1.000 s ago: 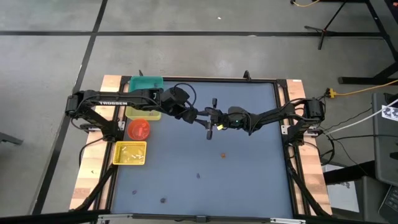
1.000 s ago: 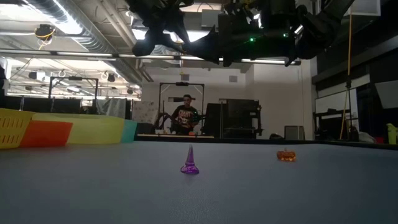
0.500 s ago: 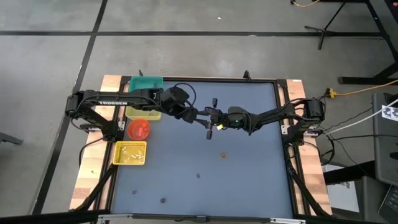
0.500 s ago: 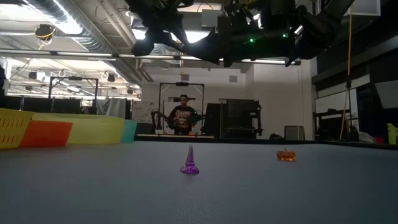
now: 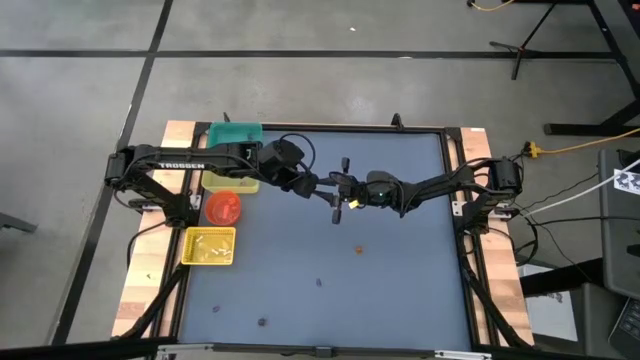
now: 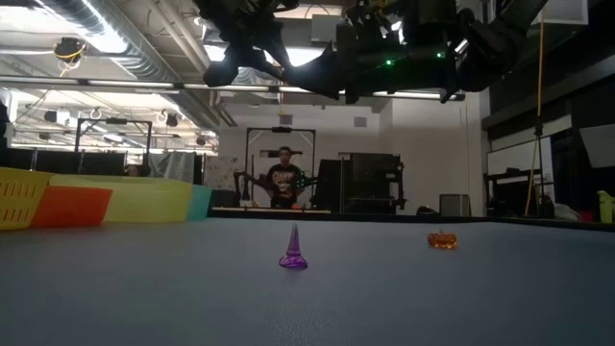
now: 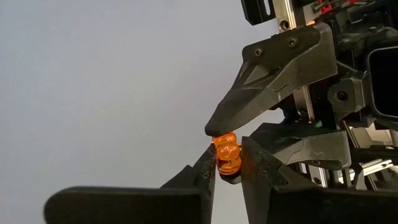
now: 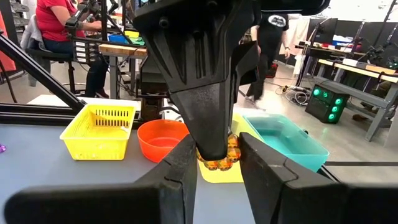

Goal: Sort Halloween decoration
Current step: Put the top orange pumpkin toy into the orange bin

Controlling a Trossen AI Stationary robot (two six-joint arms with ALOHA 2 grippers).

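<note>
Both arms meet high above middle of dark blue table mat [image 5: 400, 290]. Small round orange translucent pumpkin trinket [image 7: 226, 154] sits between both claws mid-air: left gripper [image 7: 227, 163] clenched on it, right gripper [image 8: 216, 163] fingers also flanking it. Purple cone trinket [image 6: 293, 249] upright on mat, second orange pumpkin [image 6: 441, 240] well apart. Yellow basket [image 8: 99, 130], red bowl [image 8: 163, 139], teal bin [image 8: 285, 140] at mat's left edge

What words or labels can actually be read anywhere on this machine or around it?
"TROSSEN": white letters along the left arm, seen from above.
Black-and-white square marker on the grey box at the right edge: a pattern, no readable text.
Print on the shirt of the person in the background: too small to read.
Nothing else legible.
</note>
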